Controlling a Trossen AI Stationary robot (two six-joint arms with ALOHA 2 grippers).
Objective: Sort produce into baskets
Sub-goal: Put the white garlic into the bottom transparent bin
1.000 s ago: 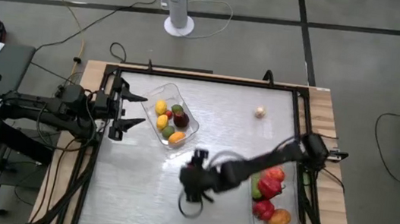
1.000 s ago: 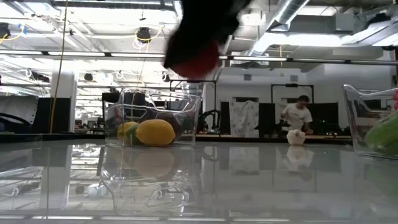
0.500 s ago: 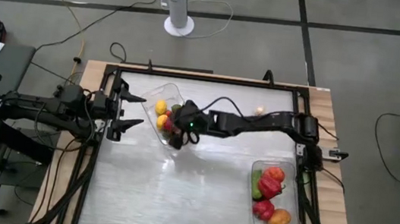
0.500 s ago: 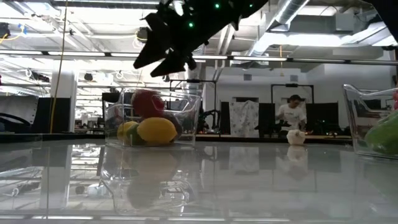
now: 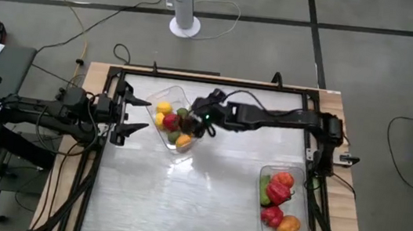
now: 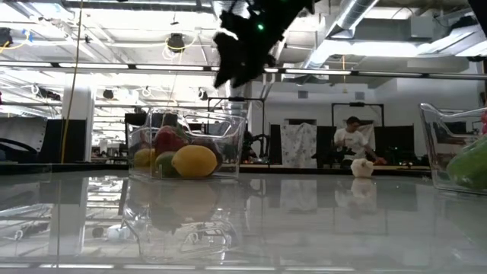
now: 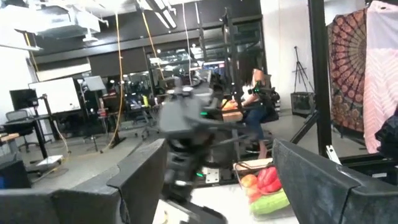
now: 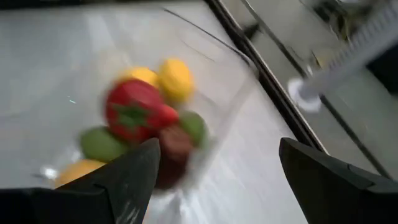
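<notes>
Above the left basket [image 5: 177,120], the right tool [image 5: 202,123] hangs empty, fingers apart, red pepper [image 8: 134,111] stem-up.

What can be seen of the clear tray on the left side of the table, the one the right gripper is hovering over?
The clear plastic tray is rectangular with rounded corners and sits at an angle on the table's left half. It holds a red pepper, yellow, green and dark pieces. The open right gripper hangs above its right side without touching it.
</notes>
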